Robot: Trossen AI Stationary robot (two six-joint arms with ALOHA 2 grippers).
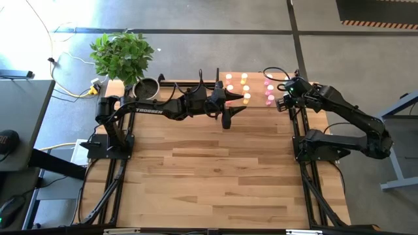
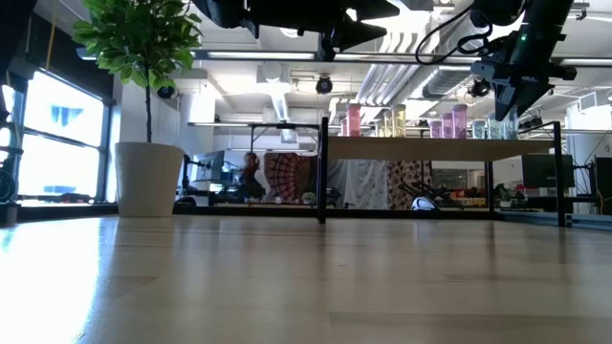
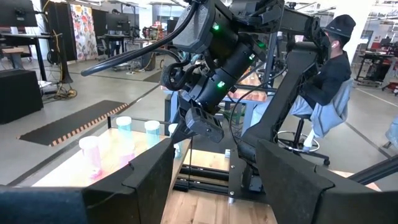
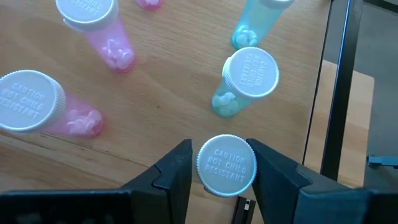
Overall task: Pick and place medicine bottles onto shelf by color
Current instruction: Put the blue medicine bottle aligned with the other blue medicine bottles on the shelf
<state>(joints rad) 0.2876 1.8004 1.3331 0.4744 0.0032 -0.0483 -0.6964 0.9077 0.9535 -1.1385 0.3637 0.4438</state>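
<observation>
The shelf point(image 1: 257, 104) stands at the table's far edge, and several medicine bottles stand upright on it: yellow ones point(image 1: 230, 87) and pink ones point(image 1: 269, 98). Over its right end my right gripper point(image 4: 221, 171) slants down, a finger on each side of one white-capped bottle point(image 4: 226, 165), whose body is hidden under the cap. Around it stand pink bottles point(image 4: 37, 106) and pale blue-green ones point(image 4: 249, 78). My left gripper point(image 3: 217, 186) hangs open and level beside the shelf's left part point(image 1: 243, 99), with nothing between its fingers. My right gripper has a finger point(image 4: 174, 174) on each side of the bottle's white cap point(image 4: 211, 163), coming from above at a slant. A thin gap shows at one finger; whether the other touches the cap I cannot tell. The bottle stands upright on the shelf.
A potted plant point(image 1: 123, 55) stands at the far left corner. The black frame rails point(image 1: 304, 170) run along both table sides. The wide wooden tabletop point(image 1: 215, 176) lies nearer. A person sits beyond the table point(image 3: 329, 68).
</observation>
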